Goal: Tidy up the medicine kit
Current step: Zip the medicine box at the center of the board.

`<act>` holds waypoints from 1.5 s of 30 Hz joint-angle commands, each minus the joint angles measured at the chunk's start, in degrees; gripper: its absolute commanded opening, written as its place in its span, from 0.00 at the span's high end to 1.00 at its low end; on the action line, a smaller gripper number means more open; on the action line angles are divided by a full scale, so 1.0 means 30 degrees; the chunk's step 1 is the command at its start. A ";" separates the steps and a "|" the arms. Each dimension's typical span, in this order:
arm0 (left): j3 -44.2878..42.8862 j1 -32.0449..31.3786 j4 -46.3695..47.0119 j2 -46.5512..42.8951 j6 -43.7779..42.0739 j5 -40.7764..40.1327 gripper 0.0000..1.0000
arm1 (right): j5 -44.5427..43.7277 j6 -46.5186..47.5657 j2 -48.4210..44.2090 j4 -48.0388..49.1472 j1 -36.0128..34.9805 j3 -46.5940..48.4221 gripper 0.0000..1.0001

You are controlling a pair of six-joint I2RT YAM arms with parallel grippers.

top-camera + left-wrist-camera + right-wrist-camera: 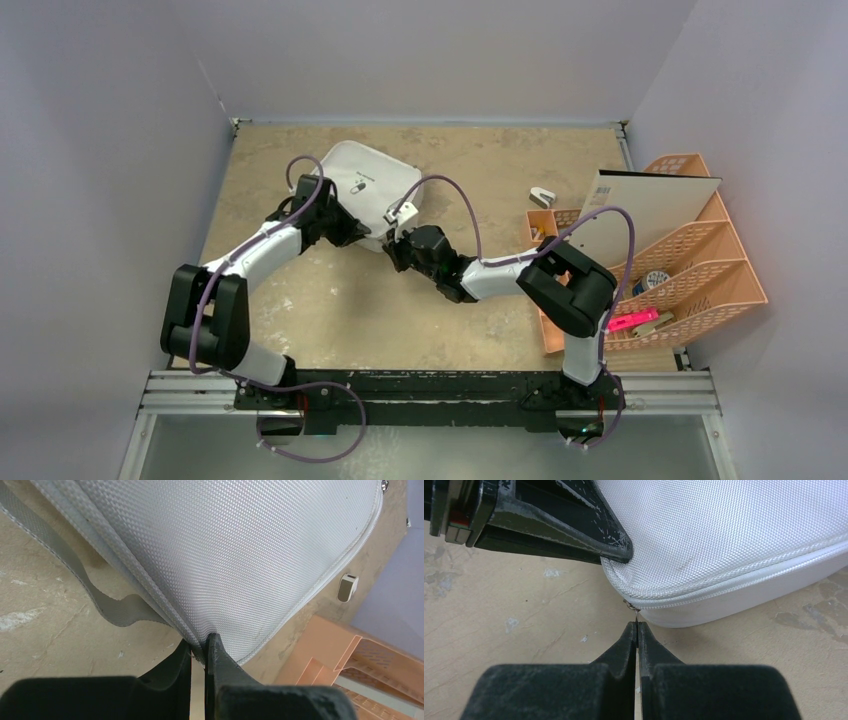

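Observation:
The medicine kit (365,185) is a white rounded case of woven fabric with a zipper round its edge and a small dark logo on the lid. It lies at the back left of the table. My left gripper (360,238) is shut on the kit's near edge; in the left wrist view (200,642) the fabric rim (240,555) is pinched between the fingers. My right gripper (393,248) is right beside it, shut on the small metal zipper pull (633,607) at the kit's corner (734,535), with its tips (637,626) just below the pull. The left gripper's fingers (574,525) show above that corner.
A peach lattice organizer (690,270) stands at the right edge, holding a white board (650,210) and a pink item (632,321). A small white object (542,197) lies on the table beside it. A grey strap (100,597) hangs from the kit's side.

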State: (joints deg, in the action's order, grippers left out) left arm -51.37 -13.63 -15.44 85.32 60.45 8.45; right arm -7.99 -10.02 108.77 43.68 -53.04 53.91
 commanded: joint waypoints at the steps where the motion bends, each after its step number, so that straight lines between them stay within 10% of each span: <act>1: -0.0407 0.0060 -0.1770 0.0427 -0.2676 -0.1938 1.00 | -0.1342 0.1279 -0.0434 0.0254 0.0358 0.0150 1.00; 45: -0.1173 0.0060 -0.3906 -0.0657 -0.8951 -0.0874 1.00 | -0.1664 0.2070 -0.2770 -0.5745 0.4522 0.1708 1.00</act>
State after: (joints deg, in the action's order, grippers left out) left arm -54.30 -14.33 -17.87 84.16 43.92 9.43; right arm 0.14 -5.34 104.36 36.14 -47.00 54.76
